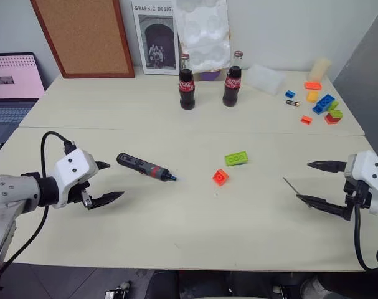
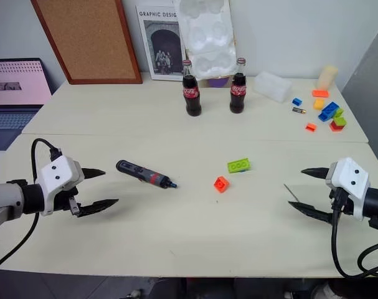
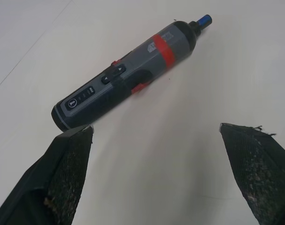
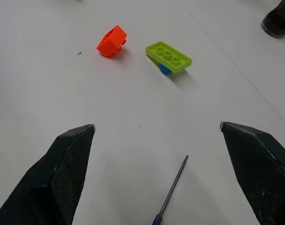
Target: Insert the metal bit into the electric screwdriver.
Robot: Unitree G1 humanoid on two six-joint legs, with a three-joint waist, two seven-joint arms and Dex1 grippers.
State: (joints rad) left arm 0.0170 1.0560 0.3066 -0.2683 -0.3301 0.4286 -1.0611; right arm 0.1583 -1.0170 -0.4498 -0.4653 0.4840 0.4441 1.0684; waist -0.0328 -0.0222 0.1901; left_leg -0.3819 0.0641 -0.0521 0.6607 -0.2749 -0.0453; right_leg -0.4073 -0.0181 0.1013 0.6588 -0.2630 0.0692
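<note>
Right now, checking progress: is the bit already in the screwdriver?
No, the metal bit lies on the table apart from the electric screwdriver, near the right gripper.

Table (image 1: 176,230): smooth, matt, pale laminate-like top. Electric screwdriver (image 3: 128,79): matt grey and black plastic body, glossy red band, blue tip. Metal bit (image 4: 173,185): thin, dull grey metal. Fingers (image 3: 62,178): black, rough, grainy pads. Green brick (image 4: 169,57) and orange brick (image 4: 111,41): glossy plastic.
</note>
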